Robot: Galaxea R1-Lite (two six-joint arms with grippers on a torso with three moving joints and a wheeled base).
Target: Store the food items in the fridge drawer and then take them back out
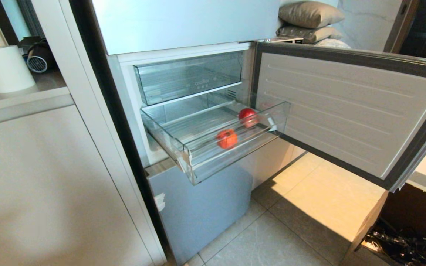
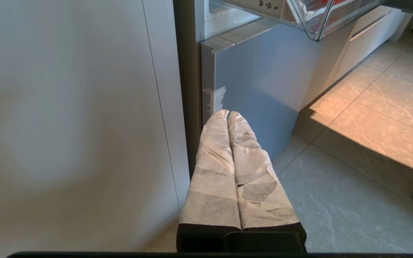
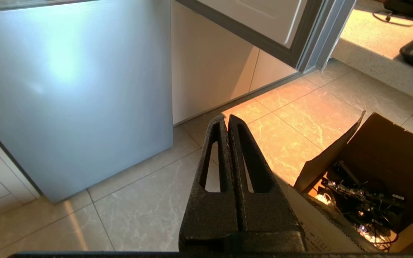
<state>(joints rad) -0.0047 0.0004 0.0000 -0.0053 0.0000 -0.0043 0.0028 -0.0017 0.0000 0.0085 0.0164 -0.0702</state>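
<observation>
warm sunlight patch on floor (image 1: 327, 192), glare on fridge (image 3: 63, 71), soft edges

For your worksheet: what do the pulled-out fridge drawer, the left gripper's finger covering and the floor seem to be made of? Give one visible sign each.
Fridge drawer: clear glossy plastic; the two red fruits show through its front wall.
Left gripper: fingers wrapped in what looks like matte white tape or fabric, creased and patchy.
Floor: probably polished stone-look tile; grout lines, veining.

Around you: pale grey marbled floor tiles (image 1: 272, 240) with a warm sunlit patch, beige flat-fronted cabinets (image 1: 31, 184), open brown cardboard box (image 3: 378, 161), stacked grey pillows (image 1: 309, 18).
</observation>
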